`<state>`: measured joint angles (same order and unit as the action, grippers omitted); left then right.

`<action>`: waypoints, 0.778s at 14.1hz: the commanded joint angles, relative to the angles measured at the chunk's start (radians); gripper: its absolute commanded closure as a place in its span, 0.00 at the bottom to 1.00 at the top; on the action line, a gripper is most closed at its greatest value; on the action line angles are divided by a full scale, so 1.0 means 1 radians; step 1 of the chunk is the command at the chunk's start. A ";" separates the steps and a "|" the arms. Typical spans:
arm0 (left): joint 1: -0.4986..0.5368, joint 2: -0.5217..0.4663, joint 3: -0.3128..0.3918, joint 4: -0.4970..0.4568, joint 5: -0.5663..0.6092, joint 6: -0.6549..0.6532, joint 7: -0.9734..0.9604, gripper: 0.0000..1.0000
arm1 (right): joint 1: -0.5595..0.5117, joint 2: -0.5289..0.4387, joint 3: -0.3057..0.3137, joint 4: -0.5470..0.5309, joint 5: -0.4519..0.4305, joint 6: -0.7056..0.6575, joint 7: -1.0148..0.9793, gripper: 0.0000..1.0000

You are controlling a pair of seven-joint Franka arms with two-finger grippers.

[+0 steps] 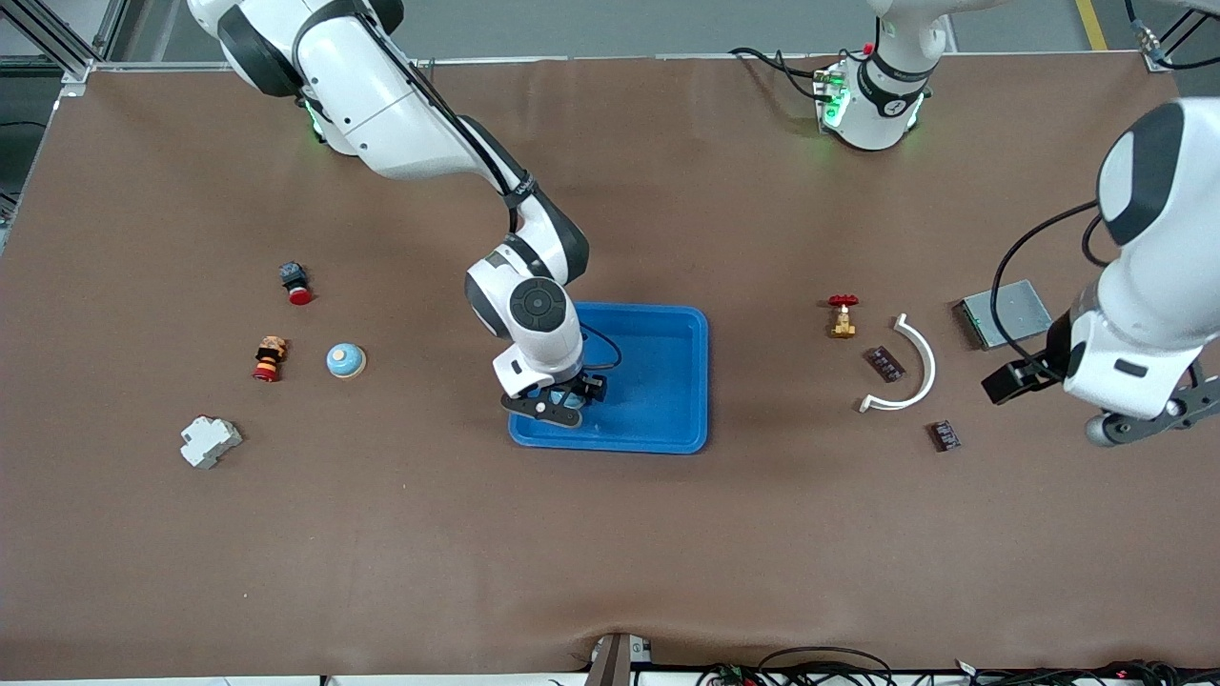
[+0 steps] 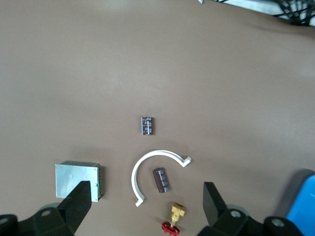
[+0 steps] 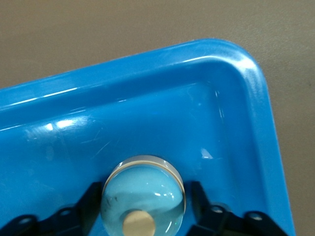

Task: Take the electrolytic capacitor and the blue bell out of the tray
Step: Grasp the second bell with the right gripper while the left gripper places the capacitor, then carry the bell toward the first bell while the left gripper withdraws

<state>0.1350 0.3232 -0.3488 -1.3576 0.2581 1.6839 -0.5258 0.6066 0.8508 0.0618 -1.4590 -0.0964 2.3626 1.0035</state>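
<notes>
- Right hand (image 1: 558, 400): down inside the blue tray (image 1: 667, 381), at the tray's corner nearest the front camera on the right arm's end; fingers (image 3: 91, 199) sit at both sides of a light blue bell (image 3: 144, 192) with a tan button on top, closing on it.
- Left hand (image 2: 145, 209): up in the air over the left arm's end of the surface (image 1: 610, 534), fingers spread wide apart, holding nothing; this arm is moving.
- Second bell (image 1: 345, 360): light blue dome on a tan base, standing on the surface toward the right arm's end, just beside a small red and black striped part (image 1: 269, 359).
- Capacitor (image 1: 945, 435): small dark brown block lying flat toward the left arm's end, nearer the front camera than the white curved clip (image 1: 910, 367).
- Second capacitor (image 1: 884, 363): same kind, lying inside the curve of the white clip.
- Brass valve with red wheel (image 1: 842, 317): standing between the tray and the clip.
- Metal box (image 1: 1006, 312): grey, flat, near the left arm's end.
- Red push button (image 1: 296, 282): toward the right arm's end, farther from the front camera than the second bell.
- Pale grey block (image 1: 210, 441): nearer the front camera than the striped part.
</notes>
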 commanded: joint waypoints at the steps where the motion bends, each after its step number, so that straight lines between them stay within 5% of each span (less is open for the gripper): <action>1: 0.014 -0.065 0.002 -0.015 -0.071 -0.058 0.030 0.00 | 0.010 0.019 -0.010 0.035 -0.011 -0.012 0.072 1.00; 4: 0.037 -0.110 0.016 -0.041 -0.128 -0.082 0.171 0.00 | 0.001 0.011 -0.007 0.092 -0.006 -0.098 0.067 1.00; 7: -0.015 -0.176 0.118 -0.073 -0.160 -0.087 0.285 0.00 | -0.014 0.002 0.006 0.181 0.001 -0.236 0.029 1.00; 11: -0.074 -0.320 0.211 -0.234 -0.215 -0.099 0.334 0.00 | -0.100 -0.042 0.009 0.190 0.044 -0.333 -0.216 1.00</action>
<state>0.0926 0.1125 -0.1746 -1.4632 0.0723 1.5766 -0.2166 0.5680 0.8360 0.0553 -1.2703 -0.0799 2.0799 0.9188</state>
